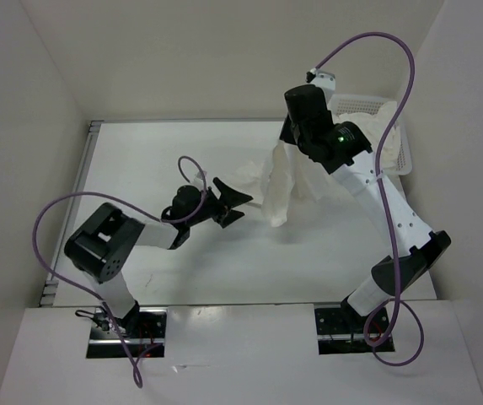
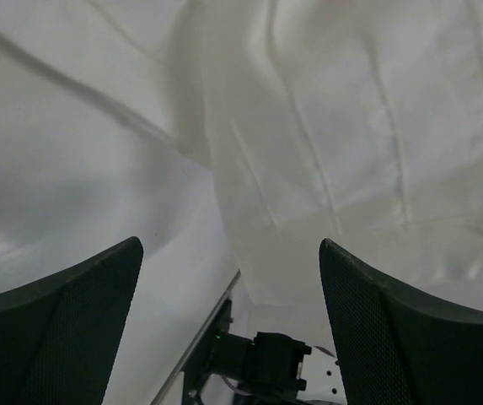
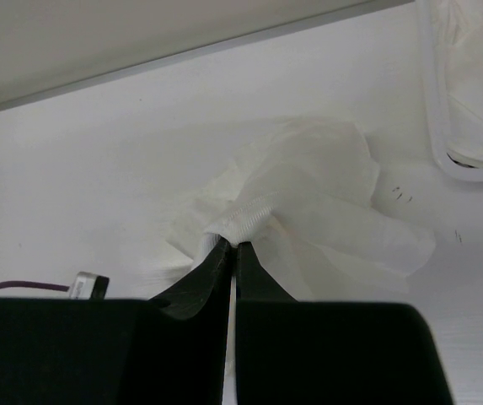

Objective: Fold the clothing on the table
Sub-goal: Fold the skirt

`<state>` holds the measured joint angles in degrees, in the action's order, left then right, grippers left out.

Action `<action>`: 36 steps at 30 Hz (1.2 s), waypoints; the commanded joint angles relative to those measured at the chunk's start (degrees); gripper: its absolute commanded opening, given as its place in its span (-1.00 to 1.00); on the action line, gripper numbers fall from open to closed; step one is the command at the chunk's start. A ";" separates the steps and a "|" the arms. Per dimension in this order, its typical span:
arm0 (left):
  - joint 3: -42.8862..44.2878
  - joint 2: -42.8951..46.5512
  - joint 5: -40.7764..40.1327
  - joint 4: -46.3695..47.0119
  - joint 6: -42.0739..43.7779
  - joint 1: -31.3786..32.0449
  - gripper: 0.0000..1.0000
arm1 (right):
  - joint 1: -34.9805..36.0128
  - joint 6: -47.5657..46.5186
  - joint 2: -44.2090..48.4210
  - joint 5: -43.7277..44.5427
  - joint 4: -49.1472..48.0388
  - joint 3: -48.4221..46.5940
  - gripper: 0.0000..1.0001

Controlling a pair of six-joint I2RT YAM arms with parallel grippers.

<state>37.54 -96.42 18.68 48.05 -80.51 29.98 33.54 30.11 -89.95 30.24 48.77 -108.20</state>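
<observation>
right gripper (image 3: 231, 245): jaws pressed together on a ribbed edge of the clothing (image 3: 308, 194), pinched right at the tips.
left gripper (image 1: 238, 205): jaws spread wide and holding nothing; it points at the hanging clothing from the left and stops just short of it.
clothing: held up by the right gripper over the middle-right of the table (image 1: 165, 156). It hangs in a narrow, bunched drape, and a looser flap spreads out low on its left side, towards the left gripper. I cannot tell whether the lowest fold rests on the table.
left wrist view: the clothing fills the space ahead of the open fingers (image 2: 72, 321), thin and white with faint ribbed lines running down it.
table: white and flat, under both arms.
basket (image 1: 405, 160): white mesh, at the far right corner of the table behind the right arm, apart from the clothing.
cloth heap (image 1: 383, 126): white, piled in the basket.
</observation>
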 commanded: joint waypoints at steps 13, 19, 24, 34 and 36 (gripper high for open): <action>1.84 -11.94 -7.86 35.88 -25.13 9.22 0.83 | -1.11 -1.46 2.85 1.93 -3.51 -1.57 -0.99; -2.20 -16.33 -11.29 42.20 -29.96 9.22 0.83 | -1.64 -1.98 3.38 2.46 -2.98 -1.57 -0.99; -1.77 -20.90 -11.29 45.81 -30.58 10.36 0.83 | -1.64 -1.98 3.91 2.46 -2.98 -2.10 -0.99; 2.09 -26.27 -14.36 52.67 -33.92 14.14 0.83 | -2.16 -1.98 3.91 1.93 -2.46 -3.77 -0.99; 3.15 -26.80 -14.98 52.67 -34.63 14.94 0.83 | -2.16 -1.98 3.91 1.93 -2.46 -3.77 -0.99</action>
<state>39.79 -120.97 5.61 78.37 -112.73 43.55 31.83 29.02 -88.84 30.87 48.88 -108.79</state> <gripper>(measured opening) 0.914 0.020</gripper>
